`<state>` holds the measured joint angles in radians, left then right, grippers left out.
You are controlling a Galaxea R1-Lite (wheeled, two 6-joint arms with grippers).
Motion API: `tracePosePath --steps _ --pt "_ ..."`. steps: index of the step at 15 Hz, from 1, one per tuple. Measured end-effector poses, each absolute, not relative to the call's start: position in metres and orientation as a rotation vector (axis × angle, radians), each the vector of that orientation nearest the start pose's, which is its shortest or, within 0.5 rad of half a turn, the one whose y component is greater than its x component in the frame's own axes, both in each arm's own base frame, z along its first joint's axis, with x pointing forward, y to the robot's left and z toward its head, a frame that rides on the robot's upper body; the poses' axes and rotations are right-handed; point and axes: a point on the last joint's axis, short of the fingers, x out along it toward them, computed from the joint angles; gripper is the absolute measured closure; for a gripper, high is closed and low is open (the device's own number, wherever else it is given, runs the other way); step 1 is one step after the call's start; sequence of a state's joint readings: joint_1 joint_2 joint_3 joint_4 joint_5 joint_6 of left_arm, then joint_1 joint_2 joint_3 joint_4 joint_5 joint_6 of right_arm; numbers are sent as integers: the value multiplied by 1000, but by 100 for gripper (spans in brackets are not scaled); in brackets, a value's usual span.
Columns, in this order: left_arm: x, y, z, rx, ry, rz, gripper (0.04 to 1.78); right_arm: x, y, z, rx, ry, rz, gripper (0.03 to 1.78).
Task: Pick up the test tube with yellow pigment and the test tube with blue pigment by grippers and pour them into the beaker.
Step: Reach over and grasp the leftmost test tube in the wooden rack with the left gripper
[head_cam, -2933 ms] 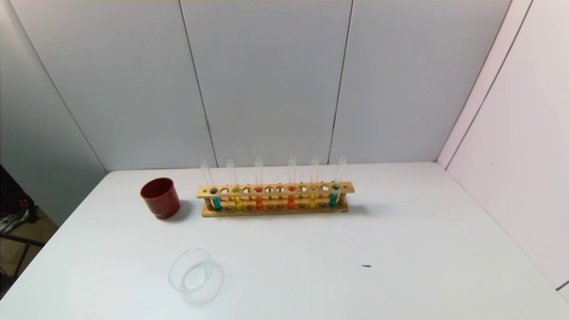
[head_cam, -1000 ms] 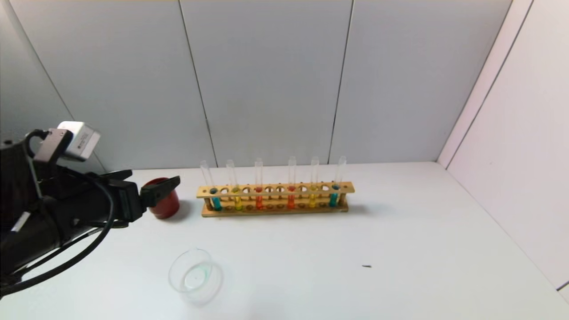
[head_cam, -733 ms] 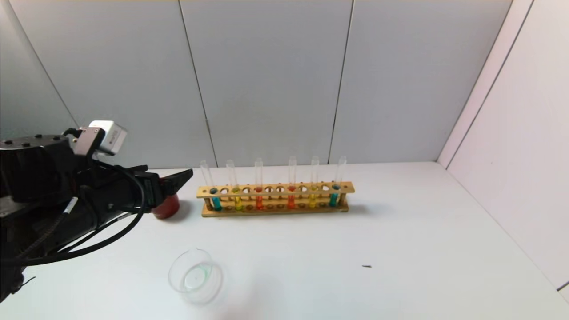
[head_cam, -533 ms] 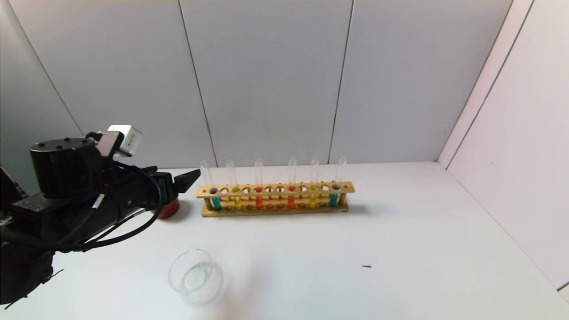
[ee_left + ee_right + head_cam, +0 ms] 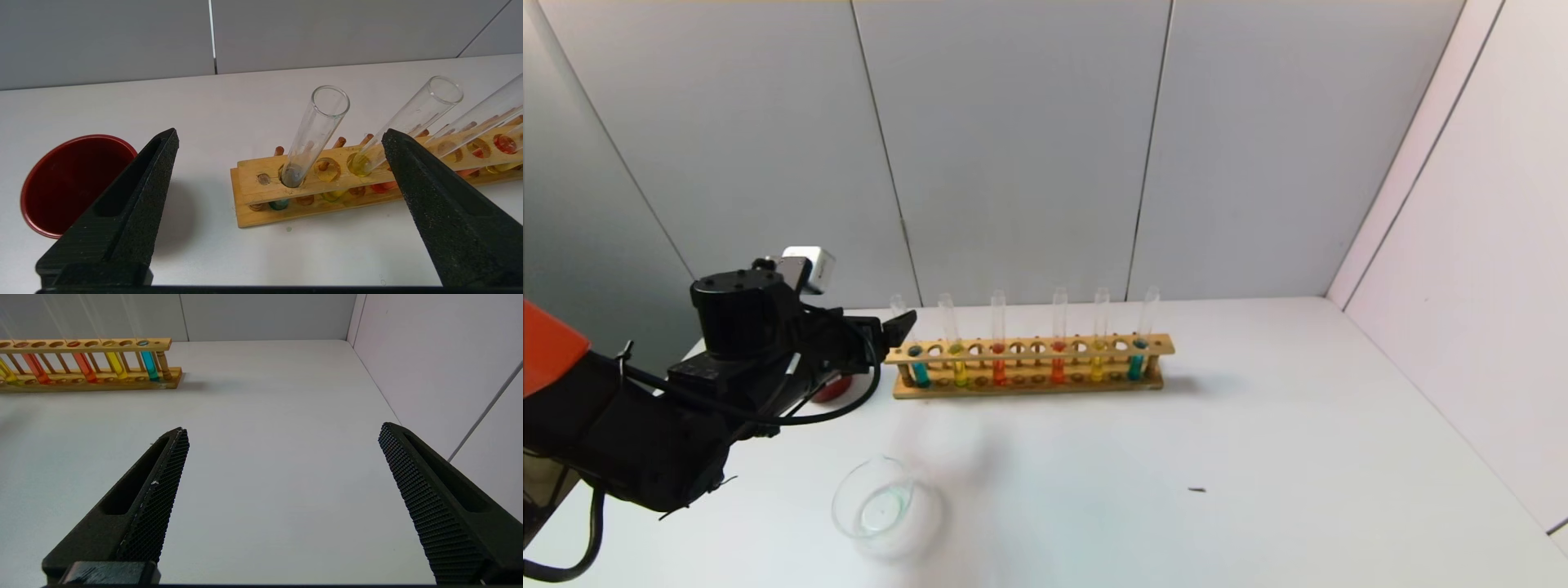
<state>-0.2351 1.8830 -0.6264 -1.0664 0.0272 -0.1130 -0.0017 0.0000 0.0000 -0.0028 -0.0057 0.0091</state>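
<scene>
A wooden rack holds several test tubes. The test tube with yellow pigment is second from the rack's left end. The test tube with blue pigment is at the right end. The beaker stands in front, left of centre. My left gripper is open, level with the tube tops at the rack's left end. In the left wrist view the left gripper has the end teal-green tube between its fingers and the yellow tube beside one finger. My right gripper is open and empty, out of the head view.
A dark red cup stands left of the rack, mostly hidden by my left arm in the head view. Orange-red tubes and a golden-yellow tube fill the rack's middle. A small dark speck lies on the white table.
My left arm has come in from the left and moved right and forward to the rack's left end, now covering most of the red cup. Rack, tubes and beaker have not moved.
</scene>
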Motion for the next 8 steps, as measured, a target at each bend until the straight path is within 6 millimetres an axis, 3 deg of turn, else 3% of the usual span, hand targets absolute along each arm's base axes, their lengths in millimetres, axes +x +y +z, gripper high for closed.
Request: tracePosePath --steps 8 --pt "334 -91 101 -76 187 -172 7 -23 0 76 9 -3 -7 11"
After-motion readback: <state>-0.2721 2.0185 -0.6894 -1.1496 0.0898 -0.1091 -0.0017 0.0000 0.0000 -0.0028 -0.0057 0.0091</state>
